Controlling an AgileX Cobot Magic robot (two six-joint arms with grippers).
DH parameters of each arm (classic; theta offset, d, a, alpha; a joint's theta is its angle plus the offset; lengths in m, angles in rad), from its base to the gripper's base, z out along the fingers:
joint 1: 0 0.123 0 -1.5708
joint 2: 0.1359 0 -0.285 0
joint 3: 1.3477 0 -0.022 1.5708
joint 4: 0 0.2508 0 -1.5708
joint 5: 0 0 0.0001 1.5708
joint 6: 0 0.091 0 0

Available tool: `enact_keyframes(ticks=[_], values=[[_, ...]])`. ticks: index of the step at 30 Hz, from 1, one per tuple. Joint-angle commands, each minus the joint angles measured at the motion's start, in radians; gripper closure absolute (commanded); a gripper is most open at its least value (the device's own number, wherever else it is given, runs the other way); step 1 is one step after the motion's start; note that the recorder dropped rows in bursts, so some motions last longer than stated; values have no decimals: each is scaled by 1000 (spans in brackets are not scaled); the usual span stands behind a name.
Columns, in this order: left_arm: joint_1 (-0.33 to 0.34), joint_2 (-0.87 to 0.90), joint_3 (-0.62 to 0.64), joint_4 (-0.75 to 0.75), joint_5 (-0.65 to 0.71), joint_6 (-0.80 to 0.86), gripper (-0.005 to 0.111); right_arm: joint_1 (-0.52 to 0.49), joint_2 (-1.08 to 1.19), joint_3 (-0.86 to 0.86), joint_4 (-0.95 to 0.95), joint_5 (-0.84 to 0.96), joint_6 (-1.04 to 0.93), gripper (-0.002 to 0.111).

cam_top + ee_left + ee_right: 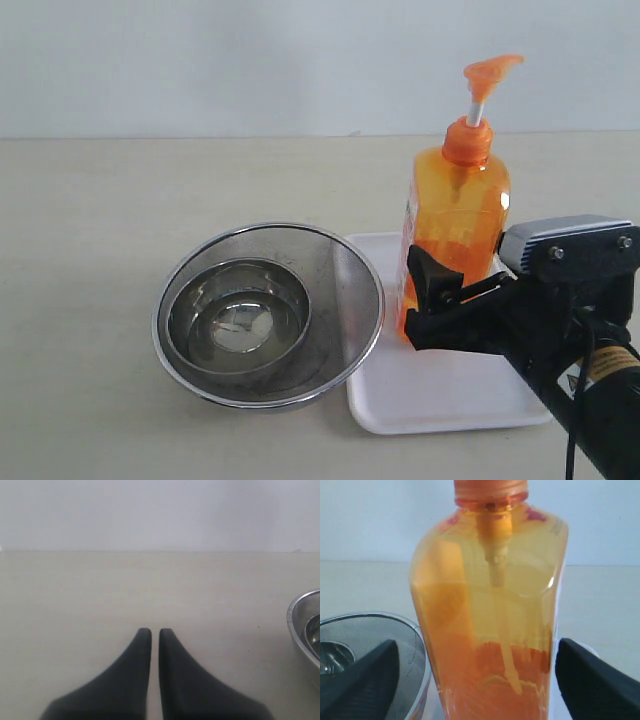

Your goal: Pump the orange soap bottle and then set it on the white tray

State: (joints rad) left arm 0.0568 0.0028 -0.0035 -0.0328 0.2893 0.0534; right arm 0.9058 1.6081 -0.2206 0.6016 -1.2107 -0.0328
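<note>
With the bottle (455, 225) upright, seemingly on the tray (440, 405) at 3 o'clock from the bowls (268, 312), and your right gripper (477, 652) spread wide astride it without touching, back straight out toward 5 o'clock so neither jaw tips it; your left gripper (155, 632) is closed, empty.

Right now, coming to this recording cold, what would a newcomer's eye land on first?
The tall orange soap bottle catches the eye first, standing upright on the white tray at the right of the exterior view. The right hand is open around its lower body, with gaps showing on both sides in the right wrist view. Left of the tray, a small steel bowl nests inside a larger steel bowl.
</note>
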Motion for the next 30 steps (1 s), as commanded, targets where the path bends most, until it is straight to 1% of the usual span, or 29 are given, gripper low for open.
enact_keyframes(ticks=[1, 5, 9, 11, 20, 30], values=[[3, -3, 3, -3, -4, -9, 102, 0, 0, -3, -33, -10, 9, 31], [3, -3, 3, -3, -4, -9, 102, 0, 0, -3, -46, -10, 33, 30], [3, -3, 3, -3, -4, -9, 102, 0, 0, -3, -46, -10, 33, 12], [3, -3, 3, -3, -4, -9, 102, 0, 0, -3, -46, -10, 33, 8], [3, -3, 3, -3, -4, -9, 102, 0, 11, -53, 3, -10, 19, 8], [3, -3, 3, -3, -4, -9, 102, 0, 150, -157, 93, -10, 8, 8]])
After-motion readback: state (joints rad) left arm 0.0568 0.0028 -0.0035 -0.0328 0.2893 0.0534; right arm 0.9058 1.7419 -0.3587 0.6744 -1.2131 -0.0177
